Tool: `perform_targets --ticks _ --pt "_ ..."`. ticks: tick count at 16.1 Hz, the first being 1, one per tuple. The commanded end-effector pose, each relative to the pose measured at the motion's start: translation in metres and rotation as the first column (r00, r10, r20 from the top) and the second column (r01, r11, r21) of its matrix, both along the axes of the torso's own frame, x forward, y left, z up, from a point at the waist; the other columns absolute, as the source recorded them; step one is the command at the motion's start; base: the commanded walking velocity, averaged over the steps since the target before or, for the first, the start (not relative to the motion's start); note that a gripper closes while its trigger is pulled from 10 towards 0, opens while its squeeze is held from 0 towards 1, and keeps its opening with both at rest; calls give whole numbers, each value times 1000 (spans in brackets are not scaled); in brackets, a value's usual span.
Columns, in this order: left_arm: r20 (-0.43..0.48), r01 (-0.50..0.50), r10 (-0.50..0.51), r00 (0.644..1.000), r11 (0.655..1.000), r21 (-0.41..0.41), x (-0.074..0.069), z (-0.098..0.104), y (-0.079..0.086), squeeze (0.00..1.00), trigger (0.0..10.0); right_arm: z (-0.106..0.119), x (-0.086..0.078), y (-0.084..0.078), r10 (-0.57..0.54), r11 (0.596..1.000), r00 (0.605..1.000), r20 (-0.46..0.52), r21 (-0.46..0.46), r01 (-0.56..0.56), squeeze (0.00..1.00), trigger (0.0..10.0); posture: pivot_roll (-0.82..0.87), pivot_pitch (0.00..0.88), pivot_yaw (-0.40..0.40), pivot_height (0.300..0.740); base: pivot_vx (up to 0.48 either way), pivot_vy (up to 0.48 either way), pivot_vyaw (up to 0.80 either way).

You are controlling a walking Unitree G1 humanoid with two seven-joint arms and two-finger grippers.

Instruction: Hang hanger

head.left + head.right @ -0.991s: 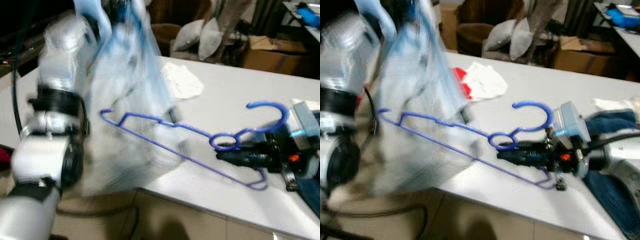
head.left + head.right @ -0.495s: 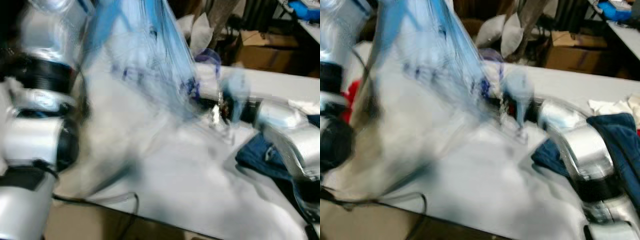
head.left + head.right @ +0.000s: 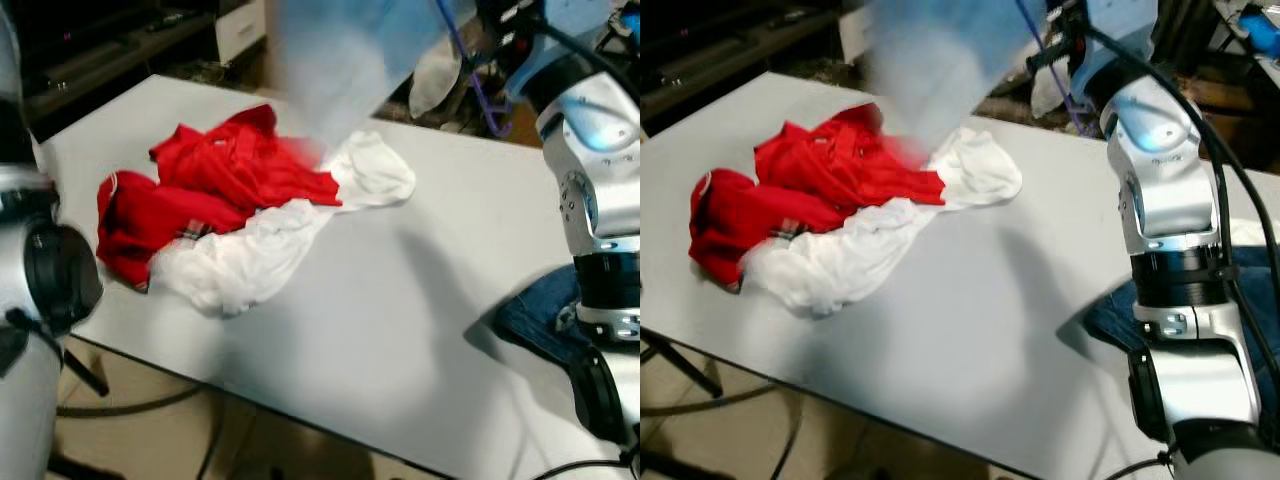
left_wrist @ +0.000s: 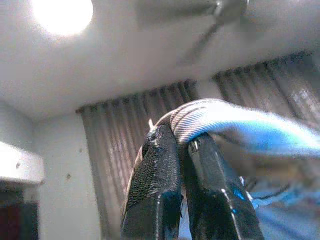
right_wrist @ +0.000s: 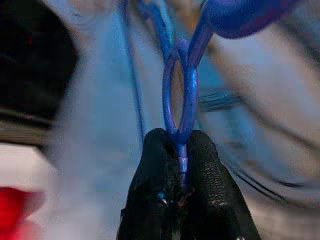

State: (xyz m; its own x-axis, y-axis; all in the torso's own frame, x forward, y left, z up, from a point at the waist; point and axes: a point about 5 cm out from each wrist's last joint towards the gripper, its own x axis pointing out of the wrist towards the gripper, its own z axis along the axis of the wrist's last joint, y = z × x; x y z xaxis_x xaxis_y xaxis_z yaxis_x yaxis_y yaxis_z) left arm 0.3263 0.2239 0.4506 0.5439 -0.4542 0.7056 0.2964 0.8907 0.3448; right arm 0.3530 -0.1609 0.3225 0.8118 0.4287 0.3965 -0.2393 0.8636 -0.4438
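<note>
A blue wire hanger (image 5: 180, 95) is held up in the air, and my right gripper (image 5: 181, 145) is shut on the ring below its hook. In the right eye view the raised right arm (image 3: 1155, 150) reaches to the top edge, with the hanger's wire (image 3: 1040, 45) beside it. A light blue garment (image 3: 340, 60) hangs blurred above the table's far side. My left gripper (image 4: 181, 142) is shut on a striped light blue fold of that garment (image 4: 220, 115), pointing up toward the ceiling.
On the grey table (image 3: 400, 330) lie a red garment (image 3: 200, 185) and a white garment (image 3: 265, 245) in a heap at the left. Dark blue jeans (image 3: 540, 315) lie at the right edge. My left arm (image 3: 40, 290) stands at the left. A pillow (image 3: 435, 75) is behind the table.
The hanger and the blue garment have been lifted higher and now hang high. The right arm swung up with the hanger. The camera has also shifted.
</note>
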Motion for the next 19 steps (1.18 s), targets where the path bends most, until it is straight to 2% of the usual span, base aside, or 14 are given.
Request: perform_targets --ticks 1,3,4,5,6,7,9,10,12,14,15,16,18,19 --pt "-95 -75 80 992 996 47 13 -37 0 0 10000 -50 -2 15 127 986 979 -157 -89 -142 0 10000 -32 0 5 740 0 0 0" --pt "-274 -219 238 932 971 98 33 -106 6 0 10000 -96 -19 26 291 943 910 -297 -73 -325 0 10000 -32 0 5 740 0 0 0" --pt "-490 -346 396 776 918 195 45 -202 7 0 10000 -145 -49 31 390 873 789 -475 -83 -481 0 10000 -39 0 4 740 0 0 0" --pt "-519 -357 421 744 907 224 45 -218 6 0 10000 -153 -57 31 398 854 762 -511 -98 -512 0 10000 -44 0 8 740 0 0 0" --pt "-567 -353 431 702 902 250 43 -239 5 0 10000 -159 -73 30 439 805 699 -564 -98 -585 0 10000 -52 0 12 740 0 0 0" --pt "-594 -370 481 645 876 309 44 -252 10 0 10000 -151 -84 27 464 776 676 -573 -104 -621 0 10000 -62 0 27 740 0 0 0" --pt "-593 -385 514 620 858 340 45 -253 14 0 10000 -144 -86 25 480 769 668 -568 -94 -632 0 10000 -64 0 30 740 0 0 0" --pt "-544 -436 613 573 790 431 48 -244 30 0 10000 -120 -94 18 539 724 635 -553 -80 -685 0 10000 -66 0 38 740 0 0 0" --pt "-447 -524 732 515 681 512 50 -220 57 0 10000 -98 -107 11 605 653 576 -551 -72 -754 0 10000 -62 0 39 740 0 0 0" --pt "-413 -570 768 490 640 515 48 -205 75 0 10000 -89 -110 5 624 646 566 -539 -52 -762 0 10000 -57 0 39 740 0 0 0" --pt "-397 -594 784 478 621 511 46 -195 85 753 10000 -84 -108 2 625 664 584 -518 -40 -747 0 10000 -57 0 41 740 0 0 0" --pt "-374 -605 792 482 610 512 43 -180 98 1000 10000 -77 -101 -3 602 721 644 -472 -25 -692 0 10000 -53 0 45 740 0 0 0" --pt "-389 -560 773 502 633 535 41 -175 101 1000 10000 -79 -90 -6 525 802 715 -461 -13 -597 0 10000 -50 0 50 740 0 0 0" --pt "-392 -490 763 513 636 597 40 -177 102 1000 10000 -83 -83 -8 459 857 757 -466 5 -516 0 10000 -48 0 48 740 0 0 0"
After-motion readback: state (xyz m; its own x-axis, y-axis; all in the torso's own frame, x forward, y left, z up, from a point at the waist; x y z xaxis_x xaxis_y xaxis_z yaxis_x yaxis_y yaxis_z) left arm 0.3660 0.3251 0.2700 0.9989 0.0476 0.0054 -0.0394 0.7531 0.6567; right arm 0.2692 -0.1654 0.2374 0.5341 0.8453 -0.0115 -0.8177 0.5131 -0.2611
